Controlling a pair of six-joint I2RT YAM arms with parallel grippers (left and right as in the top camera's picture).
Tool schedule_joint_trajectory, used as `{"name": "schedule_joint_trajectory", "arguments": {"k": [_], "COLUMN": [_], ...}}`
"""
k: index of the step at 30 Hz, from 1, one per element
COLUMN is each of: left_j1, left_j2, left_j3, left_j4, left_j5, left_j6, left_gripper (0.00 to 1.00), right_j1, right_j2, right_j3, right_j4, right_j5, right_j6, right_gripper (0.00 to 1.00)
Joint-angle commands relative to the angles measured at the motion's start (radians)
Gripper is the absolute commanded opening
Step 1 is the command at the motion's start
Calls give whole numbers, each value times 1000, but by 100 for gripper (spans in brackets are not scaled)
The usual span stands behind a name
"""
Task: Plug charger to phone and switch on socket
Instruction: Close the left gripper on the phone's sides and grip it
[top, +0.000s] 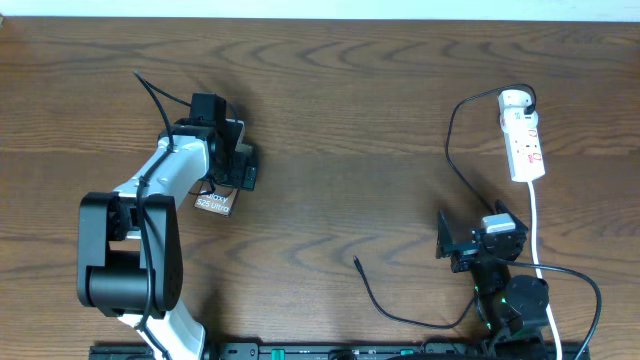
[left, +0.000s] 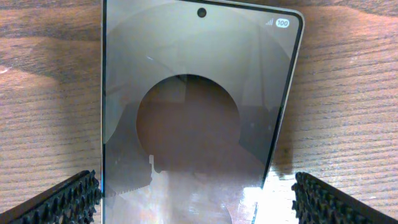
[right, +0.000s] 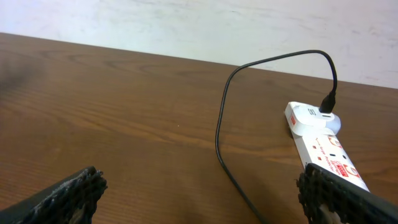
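The phone (top: 213, 202) lies flat on the wood table, mostly hidden under my left gripper (top: 232, 160) in the overhead view. In the left wrist view the phone (left: 193, 118) fills the frame, and my left gripper (left: 196, 202) is open with a finger on each side of it, not touching. The white socket (top: 522, 140) lies at the far right, with the white charger (top: 452, 150) plugged into its far end. The cable runs down to its loose tip (top: 357, 262). My right gripper (top: 447, 240) is open and empty, and in the right wrist view (right: 199, 199) it faces the socket (right: 323, 146) and cable (right: 224, 124).
The socket's white cord (top: 535, 230) runs toward the front edge past the right arm. A black rail (top: 330, 352) lines the front edge. A pale wall (right: 186, 25) stands behind the table.
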Motion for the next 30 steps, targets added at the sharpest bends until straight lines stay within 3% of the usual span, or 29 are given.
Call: {"name": "schedule_joint_trajectory", "arguments": {"k": [1, 30], "left_j1": [4, 4], "left_j2": [19, 19], "left_j3": [-9, -24], "left_j4": [5, 5], "left_j5": [-13, -12], "left_j6": [18, 32], "left_gripper": [98, 98], "right_j1": [-8, -8], "right_j2": [-2, -2], "right_j3": [-2, -2], "right_j4": [-5, -5], "right_j5": [7, 6], "right_j6": [6, 6], "right_gripper": [99, 99]}}
